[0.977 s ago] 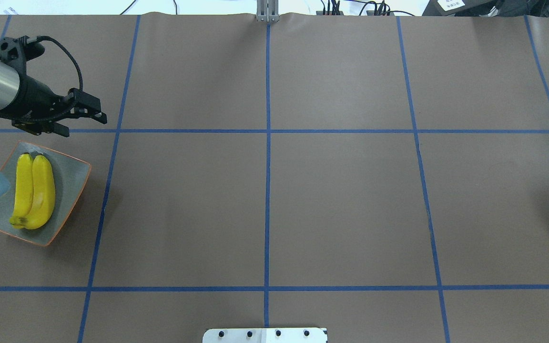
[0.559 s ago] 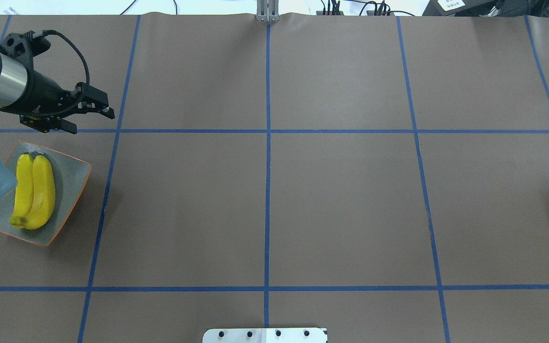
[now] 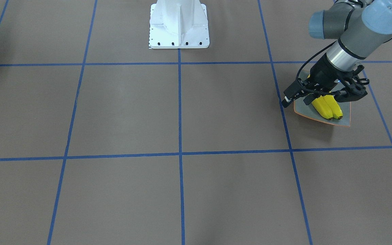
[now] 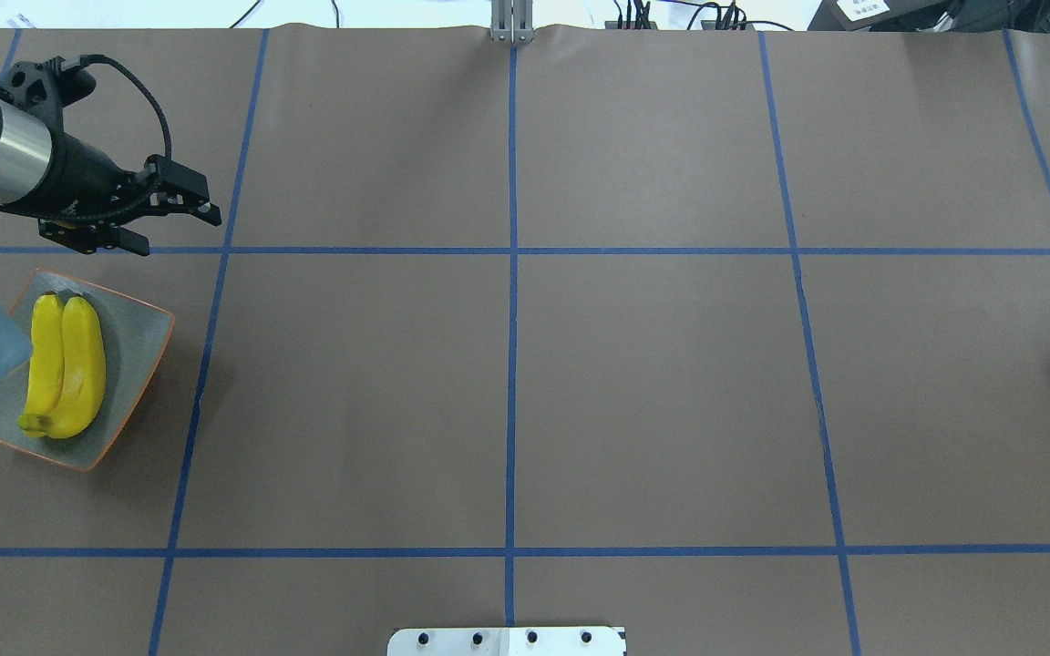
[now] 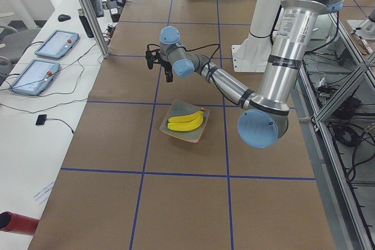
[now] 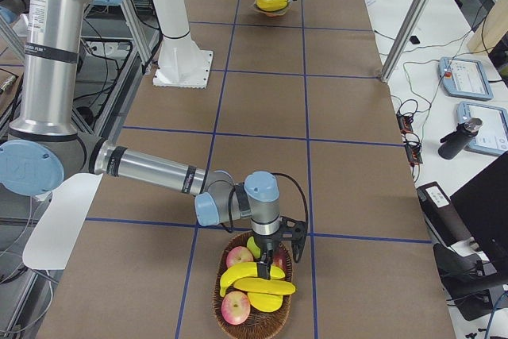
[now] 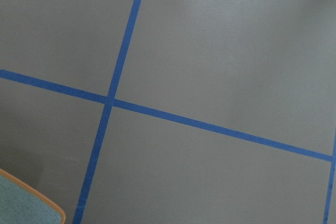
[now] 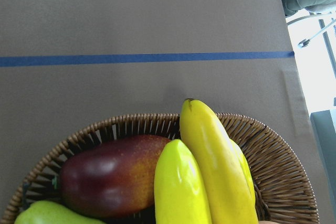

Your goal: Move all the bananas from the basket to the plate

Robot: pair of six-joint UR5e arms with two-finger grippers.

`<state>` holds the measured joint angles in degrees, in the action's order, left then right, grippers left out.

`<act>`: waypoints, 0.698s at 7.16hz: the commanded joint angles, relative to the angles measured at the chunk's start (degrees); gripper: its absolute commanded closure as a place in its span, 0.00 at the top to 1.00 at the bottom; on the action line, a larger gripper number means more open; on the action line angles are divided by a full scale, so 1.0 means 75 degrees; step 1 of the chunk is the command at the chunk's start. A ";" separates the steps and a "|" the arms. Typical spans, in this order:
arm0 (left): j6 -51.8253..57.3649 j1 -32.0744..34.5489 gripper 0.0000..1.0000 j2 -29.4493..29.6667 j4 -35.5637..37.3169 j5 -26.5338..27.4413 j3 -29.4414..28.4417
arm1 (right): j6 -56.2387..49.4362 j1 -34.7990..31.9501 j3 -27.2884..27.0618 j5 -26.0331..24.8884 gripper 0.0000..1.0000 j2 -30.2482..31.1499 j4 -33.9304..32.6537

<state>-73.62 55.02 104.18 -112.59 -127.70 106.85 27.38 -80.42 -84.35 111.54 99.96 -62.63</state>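
Observation:
Two yellow bananas (image 4: 65, 364) lie side by side on the grey-green plate (image 4: 138, 342) at the table's left end, also seen in the front view as bananas (image 3: 327, 107) on the plate (image 3: 301, 108). My left gripper (image 4: 179, 232) hovers beyond the plate's far corner, open and empty. More bananas (image 8: 215, 161) lie in the wicker basket (image 8: 275, 169) at the right end. My right gripper (image 6: 270, 253) hangs just over the basket (image 6: 238, 319); it is open.
The basket also holds a dark red fruit (image 8: 113, 174), a green pear (image 8: 47, 214) and apples (image 6: 236, 305). The white robot base (image 3: 179, 23) stands at the table's near edge. Blue tape lines grid the brown table (image 4: 653, 392).
My left gripper has shifted slightly right and away from the plate, then held still. The two bananas on the plate have not moved.

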 commanded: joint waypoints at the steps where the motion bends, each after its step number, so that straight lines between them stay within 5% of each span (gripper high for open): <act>1: -0.0040 0.0000 1.00 0.0008 0.0000 0.0000 0.0003 | -0.0076 0.0210 0.0019 -0.0059 0.95 0.0159 -0.0017; 3: -0.0075 0.0000 1.00 0.0008 0.0000 0.0000 0.0015 | -0.0228 0.0222 0.0008 -0.0048 0.86 0.0277 -0.0017; 4: -0.0075 0.0000 1.00 0.0008 0.0000 0.0000 0.0015 | -0.0252 0.0234 -0.0004 -0.0048 0.71 0.0289 -0.0017; 5: -0.0121 0.0000 1.00 0.0008 0.0000 0.0000 0.0050 | -0.0426 0.0234 -0.0039 -0.0036 0.39 0.0289 -0.0028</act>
<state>-74.24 55.02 104.24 -112.59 -127.70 107.03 25.32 -78.73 -84.42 111.18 102.04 -62.77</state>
